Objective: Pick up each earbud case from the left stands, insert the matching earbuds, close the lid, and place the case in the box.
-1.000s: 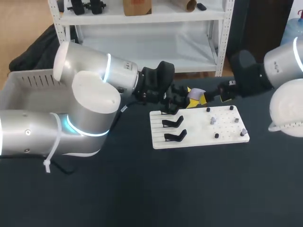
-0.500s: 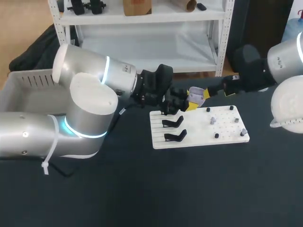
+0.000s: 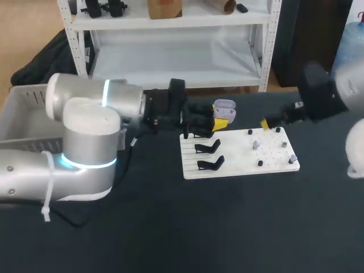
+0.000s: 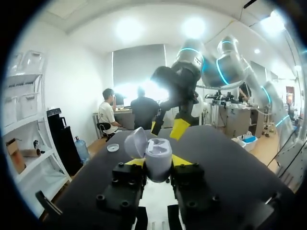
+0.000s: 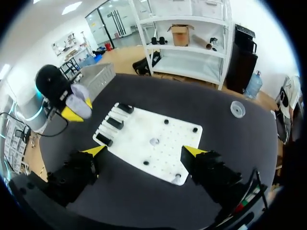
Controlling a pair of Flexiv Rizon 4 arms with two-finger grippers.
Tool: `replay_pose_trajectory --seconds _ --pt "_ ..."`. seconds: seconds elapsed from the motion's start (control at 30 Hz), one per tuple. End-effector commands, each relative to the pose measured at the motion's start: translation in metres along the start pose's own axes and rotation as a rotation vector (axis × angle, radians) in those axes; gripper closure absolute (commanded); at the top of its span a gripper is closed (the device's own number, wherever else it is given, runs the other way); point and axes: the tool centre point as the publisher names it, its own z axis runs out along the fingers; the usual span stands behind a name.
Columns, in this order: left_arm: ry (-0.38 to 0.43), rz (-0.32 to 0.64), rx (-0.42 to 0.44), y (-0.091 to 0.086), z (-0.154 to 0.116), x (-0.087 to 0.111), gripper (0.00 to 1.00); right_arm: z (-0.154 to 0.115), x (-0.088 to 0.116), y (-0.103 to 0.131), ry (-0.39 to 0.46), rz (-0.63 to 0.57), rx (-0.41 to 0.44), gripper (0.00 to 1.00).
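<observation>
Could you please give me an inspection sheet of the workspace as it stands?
Surface: dark table, white board on it.
Job's things: lavender case, lid open, in left gripper; three black stands empty; pale earbud on board; grey box at left.
Clutter: small clear round thing beyond board.
Grippers: left gripper shut on case; right gripper open, empty.
Cables: dark cable on table by left arm.
Surroundings: white shelf, people in the room.

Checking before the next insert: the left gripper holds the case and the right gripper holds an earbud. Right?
Not quite. The left gripper does hold the case, but the right gripper is open and holds nothing; the right wrist view shows it.
</observation>
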Motion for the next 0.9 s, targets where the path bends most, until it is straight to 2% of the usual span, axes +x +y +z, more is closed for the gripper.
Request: replay_pose_trajectory --seconds 0.03,0.17,0.47,0.5,0.57,0.9 --pt "-0.072 -0.007 -0.043 -0.012 -0.014 -0.003 1.0 -0.014 0.016 0.0 0.039 0.013 0.182 0.0" --pt "-0.071 -0.025 -0.056 -0.015 -0.017 -0.01 1.0 -0.012 0.036 -0.004 0.131 -0.014 0.283 0.0" --pt "-0.033 -0.025 -0.099 -0.014 -0.029 -0.03 1.0 -0.019 0.075 -0.019 0.247 0.019 0.394 0.0" --pt "-0.033 -0.023 -0.102 -0.013 -0.03 -0.031 1.0 -0.019 0.079 -0.022 0.27 0.009 0.44 0.0" --pt "-0.032 -0.022 -0.105 -0.013 -0.032 -0.033 1.0 -0.02 0.081 -0.03 0.282 -0.018 0.61 0.0" --pt "-0.027 -0.026 -0.113 -0.012 -0.032 -0.034 1.0 -0.02 0.081 -0.03 0.282 -0.018 0.61 0.0"
